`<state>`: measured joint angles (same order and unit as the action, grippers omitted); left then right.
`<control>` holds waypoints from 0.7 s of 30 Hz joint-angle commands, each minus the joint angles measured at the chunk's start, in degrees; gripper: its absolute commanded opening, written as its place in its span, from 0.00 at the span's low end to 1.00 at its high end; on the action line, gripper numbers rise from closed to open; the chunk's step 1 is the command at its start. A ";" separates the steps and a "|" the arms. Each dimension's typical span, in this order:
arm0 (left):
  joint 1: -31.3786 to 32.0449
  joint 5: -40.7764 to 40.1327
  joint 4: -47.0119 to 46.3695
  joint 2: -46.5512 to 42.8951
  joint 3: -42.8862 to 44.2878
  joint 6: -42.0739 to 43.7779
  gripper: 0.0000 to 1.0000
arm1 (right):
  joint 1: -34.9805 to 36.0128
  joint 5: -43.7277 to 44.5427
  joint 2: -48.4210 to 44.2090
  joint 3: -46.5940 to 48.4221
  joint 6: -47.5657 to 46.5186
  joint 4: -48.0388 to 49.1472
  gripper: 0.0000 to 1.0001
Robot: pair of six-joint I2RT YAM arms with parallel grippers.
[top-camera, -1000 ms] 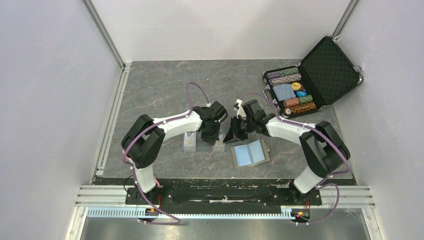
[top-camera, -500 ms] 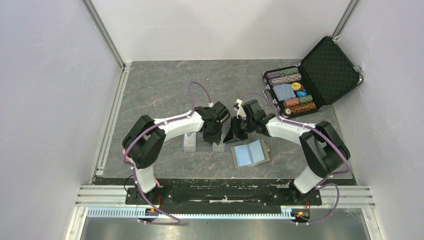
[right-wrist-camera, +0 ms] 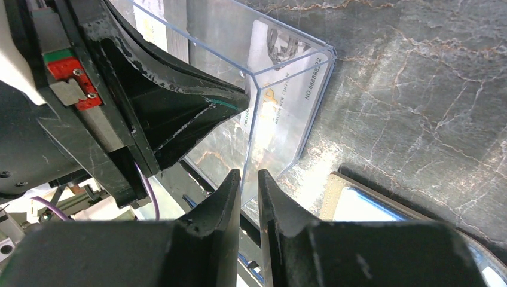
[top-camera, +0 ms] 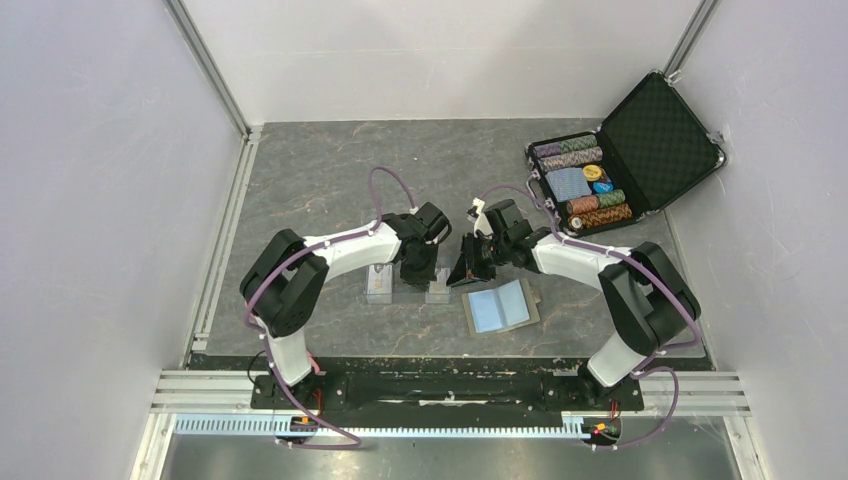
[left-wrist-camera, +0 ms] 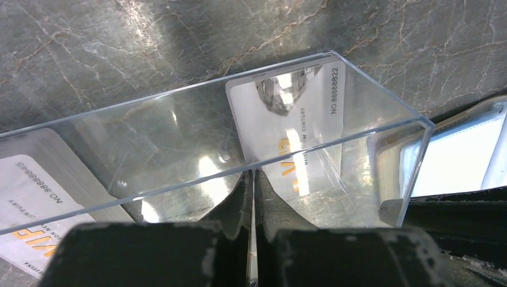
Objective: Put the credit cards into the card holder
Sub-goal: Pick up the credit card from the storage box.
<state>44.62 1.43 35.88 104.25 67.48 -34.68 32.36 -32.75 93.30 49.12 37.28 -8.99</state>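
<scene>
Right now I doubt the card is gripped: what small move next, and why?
Probably raise the left hand a little: its fingers look closed beside the credit card inside the clear case, and the right hand pinches the case's end wall.

Mid-table: left fingers (top-camera: 419, 270) and right fingers (top-camera: 467, 268) down at clear case (top-camera: 381, 285); card holder (top-camera: 501, 306) open, just beside.

Two credit cards (left-wrist-camera: 291, 116) (left-wrist-camera: 28, 194), one clear case (left-wrist-camera: 179, 143), one card holder (top-camera: 500, 306), one poker-chip case (top-camera: 660, 132), two arms (top-camera: 345, 250) (top-camera: 580, 256)
</scene>
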 commanded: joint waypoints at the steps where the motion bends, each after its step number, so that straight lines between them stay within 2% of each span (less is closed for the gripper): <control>1: 0.64 0.97 -1.70 0.89 1.29 0.10 0.02 | 0.33 -0.56 -1.05 -0.86 -1.86 -1.64 0.17; 16: 1.69 -0.39 -0.15 -3.22 3.71 -0.07 0.03 | 0.32 -0.56 -0.97 -0.87 -1.99 -1.77 0.17; 21: 1.70 -0.63 -0.87 -5.63 3.37 -0.85 0.14 | 0.37 -0.56 -0.81 -0.79 -2.00 -1.78 0.17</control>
<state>45.41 -0.14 37.78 103.07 68.66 -34.65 32.36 -32.77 93.27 49.12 37.21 -8.97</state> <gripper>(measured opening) 0.103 0.175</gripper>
